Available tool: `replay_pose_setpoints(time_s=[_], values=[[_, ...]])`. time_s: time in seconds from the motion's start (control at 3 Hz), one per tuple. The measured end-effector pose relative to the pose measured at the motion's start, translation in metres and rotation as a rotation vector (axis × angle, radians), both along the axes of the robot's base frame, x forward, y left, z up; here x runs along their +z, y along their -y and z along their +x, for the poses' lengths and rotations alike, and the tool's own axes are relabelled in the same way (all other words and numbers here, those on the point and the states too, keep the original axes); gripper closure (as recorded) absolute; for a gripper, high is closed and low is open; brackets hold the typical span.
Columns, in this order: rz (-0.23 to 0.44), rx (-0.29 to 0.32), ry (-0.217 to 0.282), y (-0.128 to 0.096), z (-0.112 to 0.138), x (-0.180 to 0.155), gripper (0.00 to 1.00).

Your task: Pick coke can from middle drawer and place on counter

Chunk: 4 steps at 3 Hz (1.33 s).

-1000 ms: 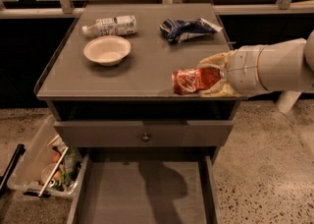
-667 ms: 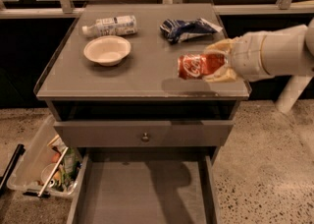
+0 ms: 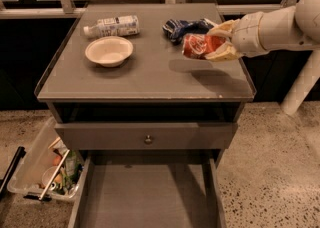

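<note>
The red coke can (image 3: pixel 196 46) lies sideways between my gripper's pale fingers. My gripper (image 3: pixel 214 45) comes in from the right, shut on the can, and holds it above the right part of the grey counter (image 3: pixel 145 74); its shadow falls on the top below it. The middle drawer (image 3: pixel 147 197) stands pulled open at the bottom of the view, its grey floor bare.
A white bowl (image 3: pixel 109 51) and a lying white-labelled clear bottle (image 3: pixel 112 26) are on the counter's left. A crumpled blue bag (image 3: pixel 181 27) lies just behind the can. A shut drawer front with a knob (image 3: pixel 148 139) sits above the open drawer. A clear bin of clutter (image 3: pixel 45 167) stands on the floor at left.
My gripper with the coke can has moved back over the counter, from its front right edge toward the blue bag.
</note>
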State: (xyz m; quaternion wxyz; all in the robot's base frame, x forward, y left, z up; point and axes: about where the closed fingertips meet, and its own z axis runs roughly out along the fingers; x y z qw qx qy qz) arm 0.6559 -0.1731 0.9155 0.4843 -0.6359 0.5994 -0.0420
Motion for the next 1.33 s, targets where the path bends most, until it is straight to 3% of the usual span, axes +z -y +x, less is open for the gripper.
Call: replay_pose_setpoints(time_s=[0.67, 1.33], values=[[0.0, 0.001, -0.019, -0.007, 0.004, -0.015, 1.0], [0.0, 0.001, -0.019, -0.007, 0.004, -0.015, 0.57]])
